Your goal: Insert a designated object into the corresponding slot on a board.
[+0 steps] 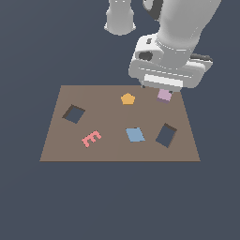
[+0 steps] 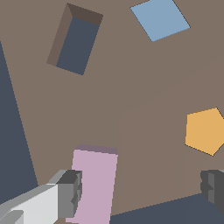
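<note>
The designated object, a pale lilac-pink block (image 1: 164, 95) (image 2: 94, 183), lies on the brown board (image 1: 112, 150) near its far edge, towards the exterior view's right. My gripper (image 2: 142, 190) hangs right over it, open wide. One dark finger (image 2: 72, 192) hangs over the block's edge, while the other finger (image 2: 213, 188) stands far off it. The slot, a tilted dark navy rectangle (image 1: 166, 135) (image 2: 76, 41), lies nearer the board's front on the exterior view's right, apart from the block. In the exterior view the hand's body hides the fingertips.
An orange pentagon (image 1: 127, 99) (image 2: 204, 130) lies beside the block. A blue flat square (image 1: 135, 135) (image 2: 160, 18) lies next to the slot. A squarer dark cutout (image 1: 73, 114) and a pink letter E (image 1: 92, 138) are on the exterior view's left.
</note>
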Tool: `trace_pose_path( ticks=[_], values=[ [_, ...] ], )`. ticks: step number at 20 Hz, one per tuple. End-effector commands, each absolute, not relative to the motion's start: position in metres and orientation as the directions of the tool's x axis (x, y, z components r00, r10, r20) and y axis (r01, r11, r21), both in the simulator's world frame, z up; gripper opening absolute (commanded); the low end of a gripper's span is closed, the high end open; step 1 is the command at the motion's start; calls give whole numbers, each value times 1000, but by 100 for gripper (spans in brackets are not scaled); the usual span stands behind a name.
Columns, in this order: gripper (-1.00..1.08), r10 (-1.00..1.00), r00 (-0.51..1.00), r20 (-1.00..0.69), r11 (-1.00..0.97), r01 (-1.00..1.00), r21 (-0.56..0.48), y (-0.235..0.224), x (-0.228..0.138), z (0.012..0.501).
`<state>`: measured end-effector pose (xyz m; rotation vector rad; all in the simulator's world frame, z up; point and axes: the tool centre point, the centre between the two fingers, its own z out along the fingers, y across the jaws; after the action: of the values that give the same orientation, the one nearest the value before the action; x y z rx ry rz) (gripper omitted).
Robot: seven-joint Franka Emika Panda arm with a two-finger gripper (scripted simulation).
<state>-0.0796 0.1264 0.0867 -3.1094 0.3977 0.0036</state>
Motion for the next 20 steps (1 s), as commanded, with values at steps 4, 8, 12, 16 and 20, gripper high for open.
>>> trace_pose_path(
  ticks=[4,8,12,16,20],
  values=[
    [100,-314,949,-1,-949,-314,-3,151,-92,67],
    [100,-344,939,0,-939,-344,-1,164,-97,58],
    [100,-364,932,0,-932,-364,0,172,-100,51],
    [100,-372,928,0,-928,-372,0,176,-101,49],
    [100,-369,930,0,-930,-369,0,175,-100,50]
  ],
)
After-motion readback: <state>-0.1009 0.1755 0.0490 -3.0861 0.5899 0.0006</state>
